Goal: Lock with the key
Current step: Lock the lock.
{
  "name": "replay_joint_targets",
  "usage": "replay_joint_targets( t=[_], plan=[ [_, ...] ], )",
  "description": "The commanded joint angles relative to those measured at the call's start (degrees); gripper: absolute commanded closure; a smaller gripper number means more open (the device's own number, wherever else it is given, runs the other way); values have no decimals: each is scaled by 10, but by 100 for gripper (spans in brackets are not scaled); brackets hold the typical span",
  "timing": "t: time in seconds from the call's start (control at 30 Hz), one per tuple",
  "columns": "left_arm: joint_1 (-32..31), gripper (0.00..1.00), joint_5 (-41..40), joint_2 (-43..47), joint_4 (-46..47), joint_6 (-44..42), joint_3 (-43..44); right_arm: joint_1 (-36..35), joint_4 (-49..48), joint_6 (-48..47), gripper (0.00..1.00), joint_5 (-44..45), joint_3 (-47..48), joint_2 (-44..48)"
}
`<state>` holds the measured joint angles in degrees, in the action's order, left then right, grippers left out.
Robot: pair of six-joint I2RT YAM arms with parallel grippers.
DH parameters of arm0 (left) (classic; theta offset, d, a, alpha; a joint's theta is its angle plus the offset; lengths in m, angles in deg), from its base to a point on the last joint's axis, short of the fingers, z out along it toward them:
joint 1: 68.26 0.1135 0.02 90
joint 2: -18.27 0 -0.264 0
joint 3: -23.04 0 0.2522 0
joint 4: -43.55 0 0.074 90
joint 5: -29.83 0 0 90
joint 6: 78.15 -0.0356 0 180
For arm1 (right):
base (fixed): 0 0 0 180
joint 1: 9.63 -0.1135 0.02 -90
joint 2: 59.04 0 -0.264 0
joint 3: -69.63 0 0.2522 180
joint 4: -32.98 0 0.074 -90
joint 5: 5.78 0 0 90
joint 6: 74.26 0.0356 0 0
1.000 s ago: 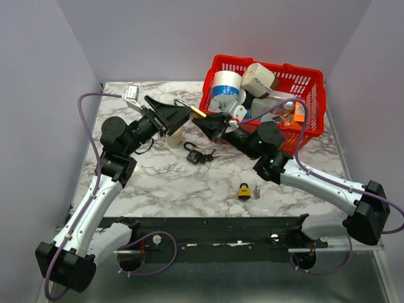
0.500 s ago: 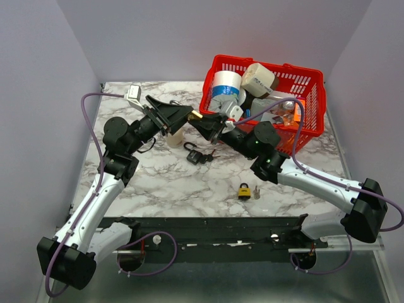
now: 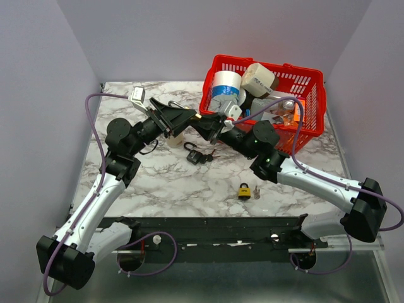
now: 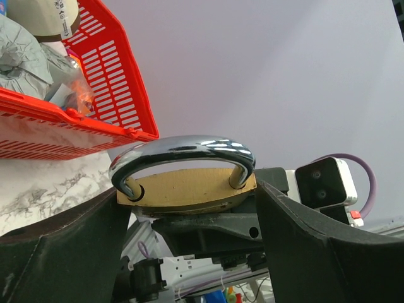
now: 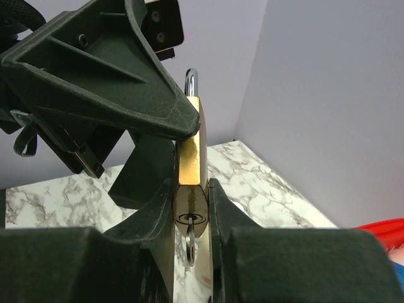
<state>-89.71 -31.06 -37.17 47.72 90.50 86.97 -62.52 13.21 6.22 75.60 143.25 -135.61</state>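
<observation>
A brass padlock (image 3: 197,115) with a steel shackle (image 4: 183,147) hangs in the air over the table's back middle. My right gripper (image 5: 191,202) is shut on the flat faces of its body (image 5: 189,158), and a key (image 5: 191,243) sticks out of the keyhole underneath. My left gripper (image 4: 189,196) stands open astride the padlock (image 4: 186,188), one finger (image 4: 63,252) at each narrow end. Its fingers sit very close to the brass; I cannot tell if they touch. In the right wrist view a left finger (image 5: 126,76) reaches the lock's upper edge.
A red basket (image 3: 314,120) full of tape rolls and packets stands at the back right. On the marble lie a black padlock with keys (image 3: 197,154) and a small yellow padlock (image 3: 244,190) with a key. A white cup (image 3: 175,137) stands under the left gripper.
The left gripper has moved right onto the padlock and its jaws have narrowed around it. The right gripper has shifted slightly left, still holding the lock.
</observation>
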Motion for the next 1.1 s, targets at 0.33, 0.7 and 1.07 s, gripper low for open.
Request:
replay_joint_targets(
  t=[0.33, 0.7, 1.07],
  plan=[
    [-6, 38, -17, 9, 16, -19, -10, -11, -41, 8, 99, -6, 4, 26],
    [-4, 100, 3, 31, -12, -94, -15, -9, 69, 7, 37, -3, -3, 69],
    [-5, 100, 35, 42, -18, -127, 4, -8, 206, -69, 42, -54, -59, 153]
  ],
)
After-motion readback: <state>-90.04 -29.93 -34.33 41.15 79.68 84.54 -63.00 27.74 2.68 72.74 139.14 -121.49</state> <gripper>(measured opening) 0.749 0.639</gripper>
